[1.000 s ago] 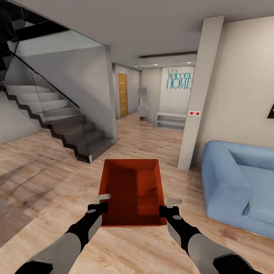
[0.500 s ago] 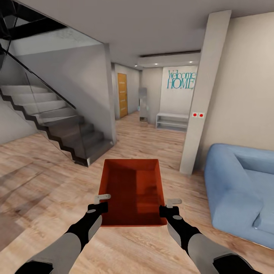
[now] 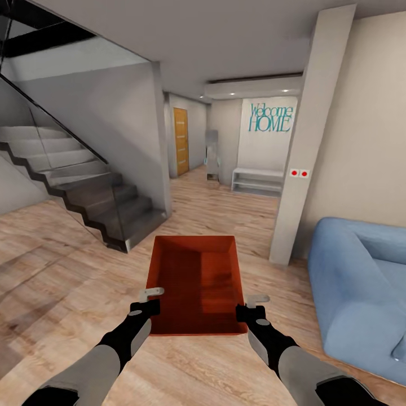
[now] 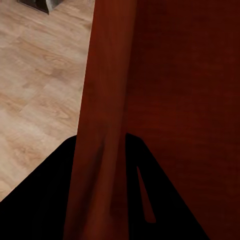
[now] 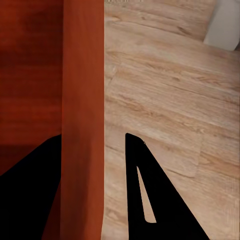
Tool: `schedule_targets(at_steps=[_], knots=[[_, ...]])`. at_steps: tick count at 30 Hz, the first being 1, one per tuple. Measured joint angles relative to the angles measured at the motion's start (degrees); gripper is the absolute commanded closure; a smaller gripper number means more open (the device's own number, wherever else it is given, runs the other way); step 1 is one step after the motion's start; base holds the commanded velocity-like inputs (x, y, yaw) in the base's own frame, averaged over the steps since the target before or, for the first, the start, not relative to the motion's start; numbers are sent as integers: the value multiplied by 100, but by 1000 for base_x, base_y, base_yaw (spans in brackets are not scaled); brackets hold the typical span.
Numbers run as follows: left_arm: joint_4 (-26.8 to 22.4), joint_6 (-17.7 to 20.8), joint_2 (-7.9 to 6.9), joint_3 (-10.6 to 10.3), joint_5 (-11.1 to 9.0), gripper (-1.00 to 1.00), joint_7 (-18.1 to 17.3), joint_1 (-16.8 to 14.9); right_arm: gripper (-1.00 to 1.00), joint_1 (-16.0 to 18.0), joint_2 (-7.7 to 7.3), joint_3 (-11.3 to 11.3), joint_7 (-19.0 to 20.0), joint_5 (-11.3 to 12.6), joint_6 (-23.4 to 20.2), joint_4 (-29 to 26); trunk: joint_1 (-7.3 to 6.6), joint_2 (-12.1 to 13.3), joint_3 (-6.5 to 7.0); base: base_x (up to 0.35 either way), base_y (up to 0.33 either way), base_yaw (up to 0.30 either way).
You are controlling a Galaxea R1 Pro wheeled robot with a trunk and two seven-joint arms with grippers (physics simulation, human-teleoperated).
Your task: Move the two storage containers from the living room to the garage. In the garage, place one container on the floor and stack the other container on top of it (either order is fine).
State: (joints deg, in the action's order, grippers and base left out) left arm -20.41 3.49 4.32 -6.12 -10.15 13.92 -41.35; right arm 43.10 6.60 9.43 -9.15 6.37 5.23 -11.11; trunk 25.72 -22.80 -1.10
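One orange-red storage container (image 3: 194, 282) hangs in front of me over the living room's light wood-plank floor (image 3: 67, 265), open side up and empty. My left gripper (image 3: 150, 299) is shut on its left wall, and my right gripper (image 3: 252, 305) is shut on its right wall. In the left wrist view the container wall (image 4: 105, 90) runs between the dark fingers of the left gripper (image 4: 102, 137). The right wrist view shows the wall (image 5: 82, 75) pinched the same way by the right gripper (image 5: 92, 136). The garage and its floor are out of view.
A blue sofa (image 3: 361, 276) stands close at the right. A white pillar (image 3: 307, 141) rises just beyond it. A staircase with a glass railing (image 3: 84, 186) fills the left. Between them a hallway leads to a wooden door (image 3: 180, 141) and a white bench (image 3: 256, 180).
The whole view has shifted: sofa and pillar slid right, the stairs slid left and closer, so the camera moved. The container stays held the same way in both grippers.
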Motion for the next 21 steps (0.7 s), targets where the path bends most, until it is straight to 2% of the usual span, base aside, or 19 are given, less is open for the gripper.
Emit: schedule_targets(at_steps=[12,21], knots=[[5,0,0,-4,-11,100,2,0,100,0,0,-2,0,-6,-8,1,0,0,0,323,0,-8],[6,-1,0,-5,-12,100,1,-1,100,-1,-1,-1,-1,-7,-9,-4,0,0,0,323,0,-226]])
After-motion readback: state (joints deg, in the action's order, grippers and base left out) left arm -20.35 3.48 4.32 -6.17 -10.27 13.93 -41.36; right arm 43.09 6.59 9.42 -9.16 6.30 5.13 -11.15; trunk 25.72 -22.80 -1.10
